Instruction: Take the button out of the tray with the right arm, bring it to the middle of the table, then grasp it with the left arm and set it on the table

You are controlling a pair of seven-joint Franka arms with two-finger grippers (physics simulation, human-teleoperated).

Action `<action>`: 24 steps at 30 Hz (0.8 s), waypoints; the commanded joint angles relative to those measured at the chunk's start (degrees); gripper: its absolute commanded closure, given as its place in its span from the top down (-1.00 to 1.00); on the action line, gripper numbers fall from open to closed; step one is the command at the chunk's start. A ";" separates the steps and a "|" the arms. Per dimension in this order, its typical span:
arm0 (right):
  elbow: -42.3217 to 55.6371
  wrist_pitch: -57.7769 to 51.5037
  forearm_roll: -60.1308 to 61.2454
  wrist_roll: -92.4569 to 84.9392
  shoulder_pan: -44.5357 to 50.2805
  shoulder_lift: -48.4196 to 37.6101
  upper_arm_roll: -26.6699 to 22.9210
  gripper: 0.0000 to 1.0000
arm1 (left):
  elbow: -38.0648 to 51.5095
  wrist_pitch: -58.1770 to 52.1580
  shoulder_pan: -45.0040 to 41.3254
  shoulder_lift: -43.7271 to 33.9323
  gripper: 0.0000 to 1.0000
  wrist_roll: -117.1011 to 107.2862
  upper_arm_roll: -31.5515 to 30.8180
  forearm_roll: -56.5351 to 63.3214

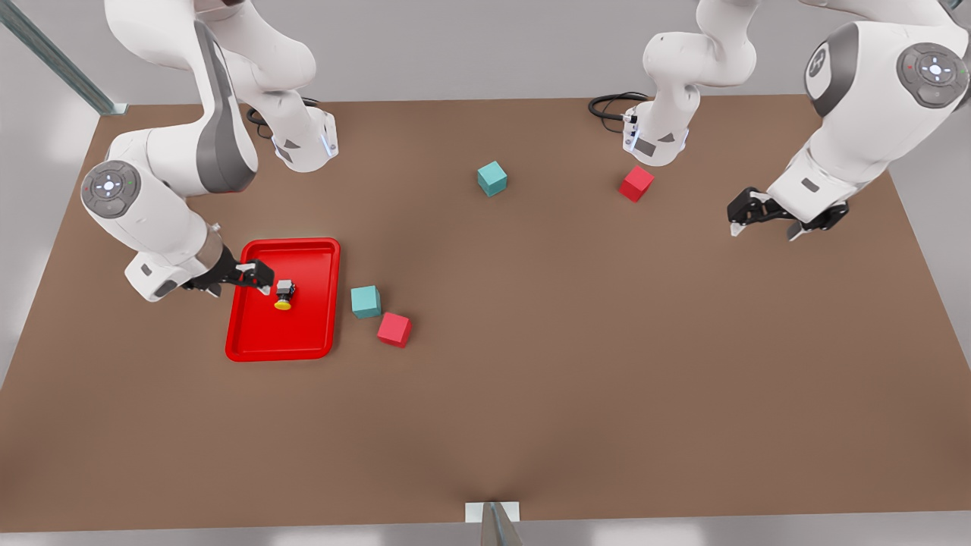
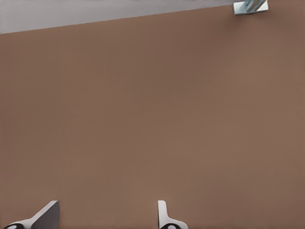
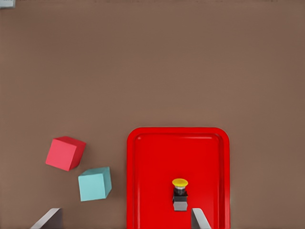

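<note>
While the tiny push-button with its round yellow cap and grey-and-black boxy body (image 1: 284, 295) lies on its side inside the shallow glossy red rectangular tray (image 1: 311, 345), the task stands at its opening step, with nothing yet lifted. The right arm's black two-finger end effector (image 1: 256, 274), on the front view's left, is poised above the tray floor just beside the button's body, fingers spread and grasping nothing; in the right wrist view the button (image 3: 179, 194) sits near one fingertip (image 3: 199, 220) rather than squarely between the two, so a small sideways correction is judged necessary before closing. Beside the tray on the large matte brown counter (image 1: 531, 341) rest a teal cube (image 1: 366, 301) and a red cube (image 1: 394, 329), close to each other; a second teal cube (image 1: 492, 178) and a second red cube (image 1: 636, 183) lie farther back, well apart from the tray. The left arm's end effector (image 1: 765, 220) waits over bare counter on the front view's right, its fingers (image 2: 47, 215) released and well apart in the left wrist view. Remaining, as judged from this layout: grasping the button, lifting it clear of the raised rim, carrying it to the middle of the counter, transferring it to the left end effector, and setting it down.
</note>
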 commanded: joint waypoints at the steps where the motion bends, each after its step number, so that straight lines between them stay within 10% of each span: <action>1: 0.13 0.50 0.00 0.79 -0.22 -0.02 0.08 1.00 | -0.01 0.70 0.28 -0.06 1.00 -0.05 -0.08 0.08; 7: 4.09 -9.79 -0.09 -0.08 0.40 8.15 -0.01 1.00 | -0.45 0.70 0.28 2.49 1.00 -0.05 -0.08 0.08; 12: -13.48 10.87 -2.55 -0.17 -0.83 9.21 -0.01 1.00 | 1.83 1.05 -4.47 8.73 1.00 -0.14 0.09 0.25; 17: -41.51 35.45 -2.55 -1.14 -4.26 -8.28 0.08 1.00 | 5.00 -2.12 -4.29 8.56 1.00 0.12 0.53 -0.19; 24: -41.53 53.14 -2.55 -0.79 -5.49 5.17 0.08 1.00 | 8.95 -7.13 -2.00 9.52 1.00 0.83 0.53 -4.76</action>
